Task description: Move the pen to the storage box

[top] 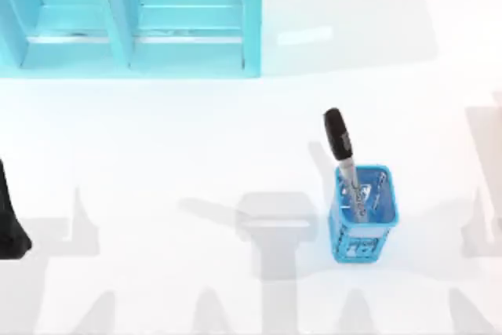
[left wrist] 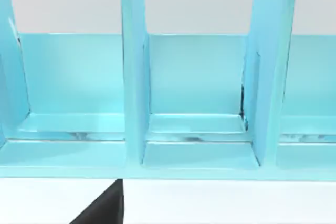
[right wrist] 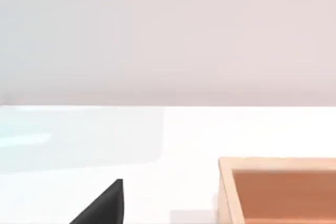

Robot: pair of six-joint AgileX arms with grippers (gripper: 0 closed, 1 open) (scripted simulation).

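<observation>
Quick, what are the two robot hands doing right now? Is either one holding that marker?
Left gripper: parked at the table's left edge, holding nothing; fingers cannot be told.
Right gripper: cannot be told.
The pen stands untouched in the blue mesh cup.

Glossy-capped pen [top: 345, 161] in blue mesh cup [top: 364, 217] (plastic-looking), wood-toned box [right wrist: 278, 190]

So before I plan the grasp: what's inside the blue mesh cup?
The pen stands tilted in the blue mesh cup, black cap up and well above the rim. Its lower end is hidden by the cup's walls; nothing else can be made out inside.
</observation>
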